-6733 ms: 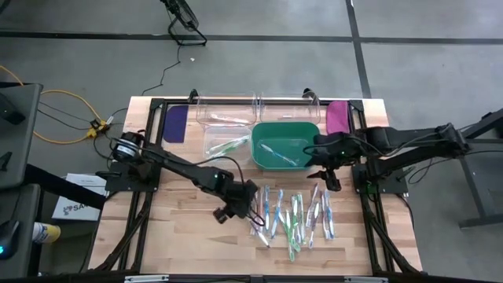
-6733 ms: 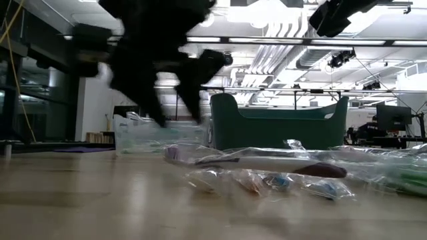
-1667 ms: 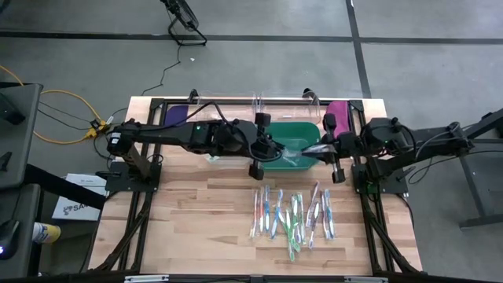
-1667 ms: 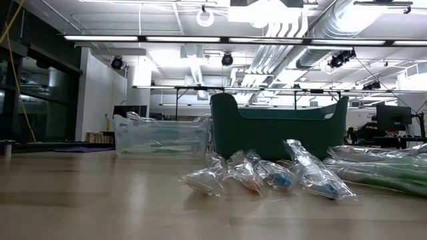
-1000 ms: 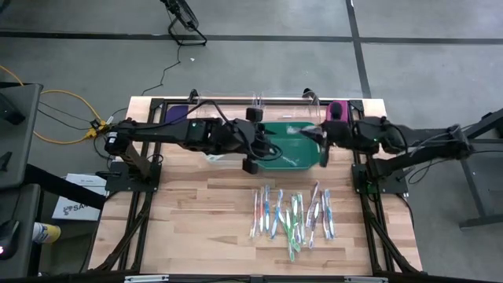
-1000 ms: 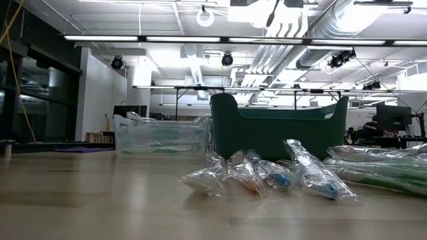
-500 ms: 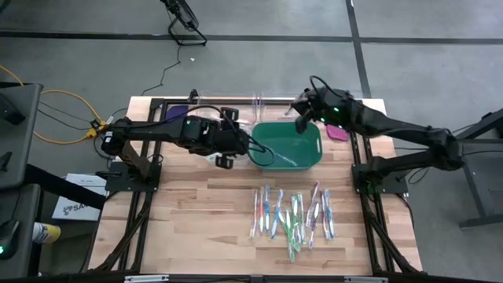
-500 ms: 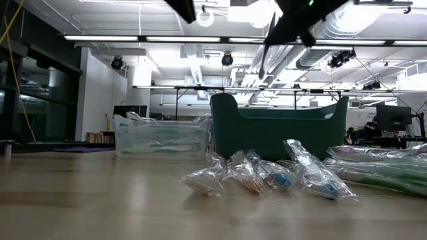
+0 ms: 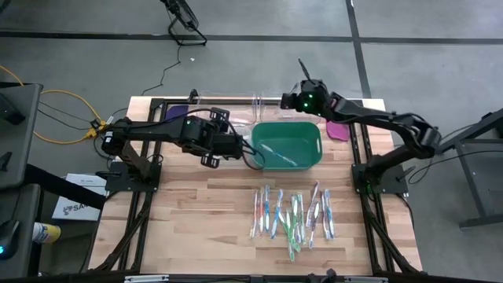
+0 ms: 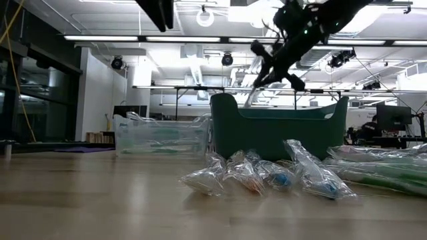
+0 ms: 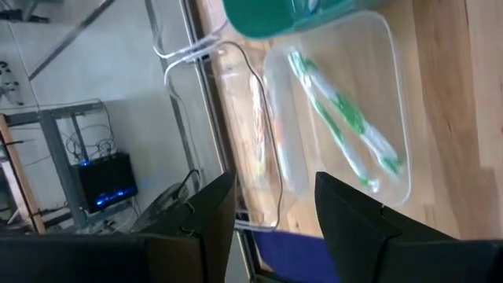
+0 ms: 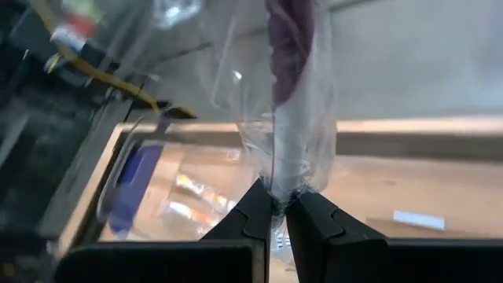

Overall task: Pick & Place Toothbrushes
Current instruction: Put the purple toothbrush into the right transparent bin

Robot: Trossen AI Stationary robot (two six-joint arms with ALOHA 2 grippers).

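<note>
Several wrapped toothbrushes (image 9: pixel 291 216) lie in a row on the wooden table, also seen in the low view (image 10: pixel 267 175). A green bin (image 9: pixel 313 149) holds one toothbrush (image 9: pixel 277 153). Clear bins (image 9: pixel 228 118) stand to its left and behind it; one (image 11: pixel 377 86) holds green toothbrushes (image 11: pixel 346 134). My right gripper (image 9: pixel 308 85) is high above the far bins, shut on a wrapped toothbrush (image 12: pixel 291 94). My left gripper (image 9: pixel 212 155) hovers open over the clear bins with nothing between its fingers (image 11: pixel 354 220). My right gripper pinches the lower end of the clear wrapper (image 12: pixel 280 189) of a white and purple toothbrush between its two fingers. The wrapped toothbrush sticks out beyond the fingers, in line with them, and is lifted clear of the bins and the table.
Purple flat pieces lie at the far left (image 9: pixel 174 116) and far right (image 9: pixel 338 130) of the table. Black frame rails (image 9: pixel 361 169) run along both sides. Bare wood shows at the near left (image 9: pixel 189 228).
My right gripper has moved from over the green bin's right rim toward the table's far edge and to the left, shutting on the wrapped toothbrush on the way. My left gripper has moved from low in front of the green bin up and toward the table's far edge, over the clear bins, staying open.
</note>
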